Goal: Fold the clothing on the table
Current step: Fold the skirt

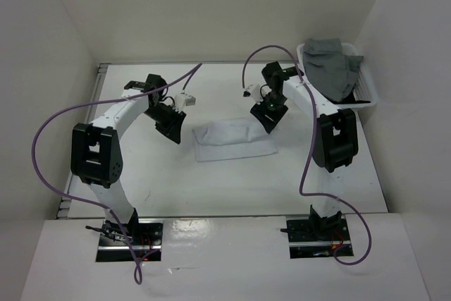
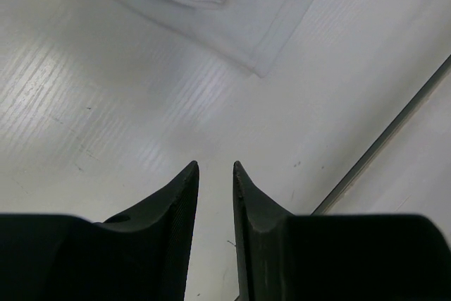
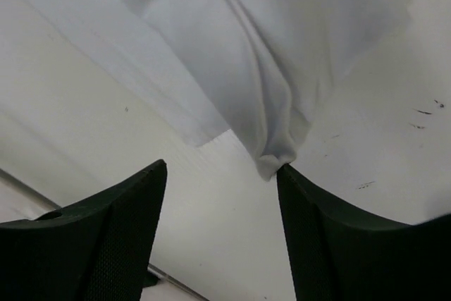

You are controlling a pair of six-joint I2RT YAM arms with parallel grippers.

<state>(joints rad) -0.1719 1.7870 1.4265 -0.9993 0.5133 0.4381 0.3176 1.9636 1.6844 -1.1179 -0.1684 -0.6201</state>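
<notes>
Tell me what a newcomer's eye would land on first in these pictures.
First, the white garment lying folded into a rumpled strip in the middle of the table, with the left tool and right tool hanging open at either end of it, holding nothing. Next, the basket at the far right corner, heaped with a grey garment. The purple cables looping off both arms also stand out.

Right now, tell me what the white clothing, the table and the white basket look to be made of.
The clothing: thin, soft fabric, matte, possibly cotton; it creases and shows a hemmed edge. The table: hard, smooth white board, perhaps laminate; faint sheen, small scuffs. The basket: seemingly moulded white plastic, with slotted walls.
</notes>
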